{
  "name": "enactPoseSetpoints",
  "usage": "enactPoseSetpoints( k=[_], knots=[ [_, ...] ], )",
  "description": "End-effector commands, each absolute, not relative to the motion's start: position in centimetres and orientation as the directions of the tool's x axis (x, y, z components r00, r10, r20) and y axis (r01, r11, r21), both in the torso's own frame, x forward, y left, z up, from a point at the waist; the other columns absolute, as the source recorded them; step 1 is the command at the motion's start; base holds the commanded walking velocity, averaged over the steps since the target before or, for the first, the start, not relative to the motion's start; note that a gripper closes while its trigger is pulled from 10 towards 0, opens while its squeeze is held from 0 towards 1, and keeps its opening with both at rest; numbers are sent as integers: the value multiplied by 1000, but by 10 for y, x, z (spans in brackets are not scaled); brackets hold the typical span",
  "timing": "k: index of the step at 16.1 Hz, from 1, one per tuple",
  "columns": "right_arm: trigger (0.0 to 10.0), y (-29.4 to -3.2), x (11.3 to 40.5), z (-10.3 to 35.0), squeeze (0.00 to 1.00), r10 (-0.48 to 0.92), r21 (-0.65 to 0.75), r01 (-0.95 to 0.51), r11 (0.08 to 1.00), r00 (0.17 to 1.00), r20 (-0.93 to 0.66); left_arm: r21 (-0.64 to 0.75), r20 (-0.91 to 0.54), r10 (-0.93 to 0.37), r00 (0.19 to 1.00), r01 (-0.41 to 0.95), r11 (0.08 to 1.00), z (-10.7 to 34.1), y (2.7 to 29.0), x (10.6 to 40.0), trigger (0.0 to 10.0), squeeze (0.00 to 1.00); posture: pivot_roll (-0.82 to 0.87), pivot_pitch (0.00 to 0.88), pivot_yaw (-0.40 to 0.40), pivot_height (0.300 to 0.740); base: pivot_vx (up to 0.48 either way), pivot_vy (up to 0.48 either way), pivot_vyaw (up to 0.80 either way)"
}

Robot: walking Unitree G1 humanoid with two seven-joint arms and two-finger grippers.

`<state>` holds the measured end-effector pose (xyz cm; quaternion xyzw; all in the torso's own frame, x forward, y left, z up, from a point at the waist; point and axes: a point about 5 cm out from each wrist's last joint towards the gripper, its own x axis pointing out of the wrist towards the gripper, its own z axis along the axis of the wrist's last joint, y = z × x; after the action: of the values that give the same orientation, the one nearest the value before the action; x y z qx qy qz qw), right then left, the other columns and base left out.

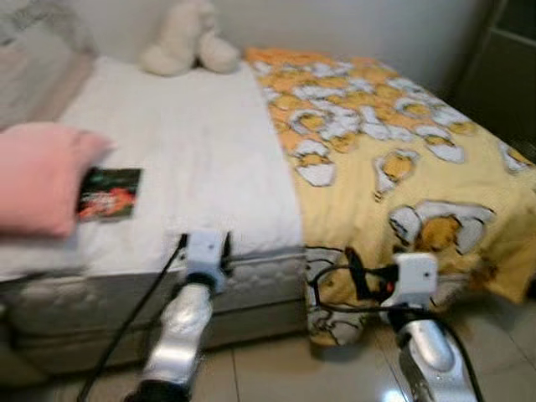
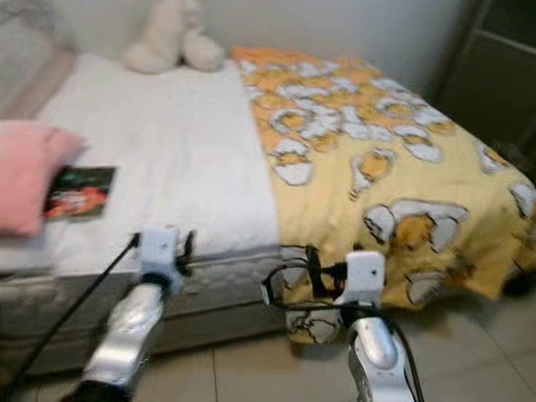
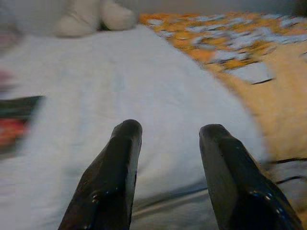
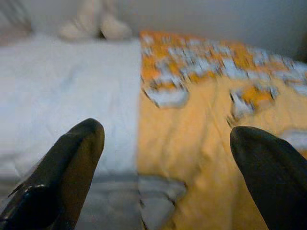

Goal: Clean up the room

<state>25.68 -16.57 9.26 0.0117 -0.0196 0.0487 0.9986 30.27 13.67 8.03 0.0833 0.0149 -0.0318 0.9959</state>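
Book (image 1: pixel 110 193) lying flat on bed (image 1: pixel 193 159), partly tucking under pink pillow (image 1: pixel 38 176); likely the clutter to clear. Yellow blanket (image 1: pixel 402 159) covering bed's right half, plush toy (image 1: pixel 188 38) sitting at wall. Left gripper (image 3: pixel 168 143) and right gripper (image 4: pixel 168 143) hovering at mattress edge, fingers spread, holding nothing. No containers visible.

The bed (image 1: pixel 193 142) wore a matt white cloth sheet, with a soft yellow patterned blanket (image 1: pixel 402 159) beside it. The pink pillow (image 1: pixel 38 176) looked like smooth fabric, and the plush toy (image 1: pixel 188 38) fuzzy. The floor (image 1: pixel 285 368) tiles shone glossy. A dark booklet (image 1: pixel 109 193) looked slick.
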Motion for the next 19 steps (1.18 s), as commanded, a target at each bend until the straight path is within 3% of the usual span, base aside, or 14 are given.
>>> enactPoseSetpoints(
  k=[1,4,8,9,10,11,12,19],
  knots=[
    [10000,-167,257,100,176,98,-8,-98,995,992,75,200,-11,-78,997,79,977,84,142,299,10000,0,-77,0,-35,740,0,0,644],
    [10000,-178,258,90,243,58,-9,-58,998,998,22,158,-38,-78,996,83,984,84,138,302,10000,0,-63,0,-33,740,0,-160,640],
    [10000,-168,254,86,267,57,27,-57,998,998,22,181,-2,-79,997,78,980,92,140,299,10000,0,-60,0,-25,740,0,-477,622],
    [10000,-174,250,83,267,27,70,-28,997,999,18,181,7,-16,1000,14,983,93,153,294,10000,82,-61,0,-26,740,0,-461,619],
    [10000,-176,248,82,267,19,81,-21,996,1000,15,190,11,6,1000,-8,982,94,158,293,10000,82,-58,0,-28,740,0,-461,619],
    [10000,-183,243,72,278,7,51,-6,999,1000,-23,181,-20,33,999,-29,983,88,161,288,10000,322,-50,0,-33,740,0,-454,625],
    [10000,-185,241,67,298,15,28,-14,1000,999,-44,171,-35,43,998,-36,985,85,160,286,10000,0,-46,0,-38,740,0,0,625],
    [10000,-183,251,69,314,59,9,-58,998,997,-47,168,-43,12,999,-5,986,87,147,292,10000,0,-44,0,-41,740,0,0,625]
  ],
)
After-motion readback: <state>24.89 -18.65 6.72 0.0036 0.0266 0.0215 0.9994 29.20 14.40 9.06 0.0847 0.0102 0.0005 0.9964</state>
